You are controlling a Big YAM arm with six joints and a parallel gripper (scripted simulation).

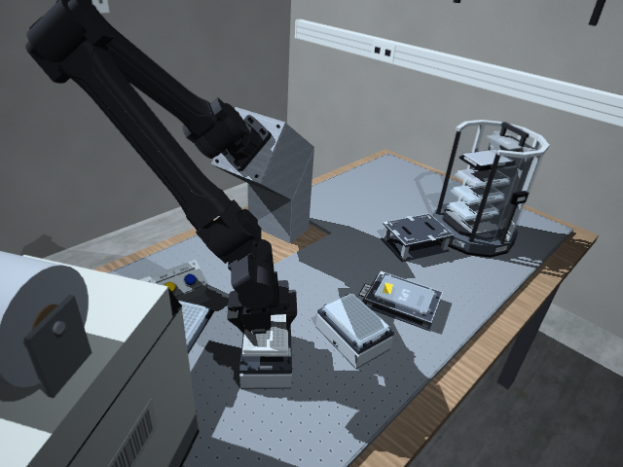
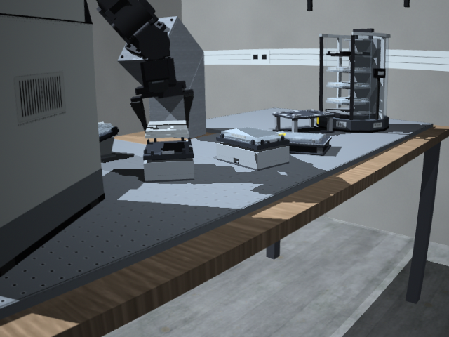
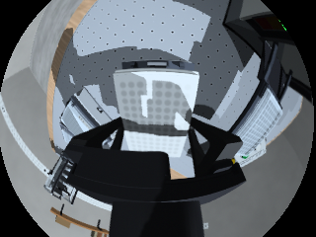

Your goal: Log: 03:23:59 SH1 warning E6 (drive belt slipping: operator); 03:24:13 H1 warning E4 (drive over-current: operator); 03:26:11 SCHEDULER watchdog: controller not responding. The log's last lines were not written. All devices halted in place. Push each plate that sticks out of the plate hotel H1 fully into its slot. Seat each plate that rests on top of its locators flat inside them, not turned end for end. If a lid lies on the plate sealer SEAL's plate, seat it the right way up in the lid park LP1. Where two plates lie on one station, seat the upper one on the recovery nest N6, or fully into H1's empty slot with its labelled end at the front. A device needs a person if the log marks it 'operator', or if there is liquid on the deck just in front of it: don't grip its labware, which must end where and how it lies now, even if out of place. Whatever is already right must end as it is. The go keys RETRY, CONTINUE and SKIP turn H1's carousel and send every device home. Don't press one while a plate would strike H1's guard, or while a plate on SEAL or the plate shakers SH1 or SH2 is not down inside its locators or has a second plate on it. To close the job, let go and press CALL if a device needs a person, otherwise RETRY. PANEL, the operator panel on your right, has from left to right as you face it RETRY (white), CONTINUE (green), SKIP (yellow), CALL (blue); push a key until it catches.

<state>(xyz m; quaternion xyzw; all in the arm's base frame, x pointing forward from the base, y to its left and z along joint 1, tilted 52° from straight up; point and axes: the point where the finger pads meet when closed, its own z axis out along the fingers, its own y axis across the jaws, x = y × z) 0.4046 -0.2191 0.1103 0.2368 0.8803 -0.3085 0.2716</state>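
My gripper (image 2: 165, 126) is shut on a white well plate (image 2: 166, 128) across its width. It holds the plate level, a little above the black locators of a grey shaker station (image 2: 168, 161). The plate (image 1: 266, 341) and the station (image 1: 265, 369) also show in the top view. In the wrist view the plate (image 3: 154, 109) lies between my fingers. A second shaker (image 1: 354, 326) to the right carries a plate that lies flat inside its locators.
The lid park LP1 (image 1: 402, 299) holds a lid with a yellow mark. The black recovery nest (image 1: 418, 233) stands in front of the plate hotel H1 (image 1: 488, 186). The sealer (image 1: 75, 351) fills the near left, with a plate (image 1: 194, 319) at its side. The key panel (image 1: 181, 281) lies behind my arm.
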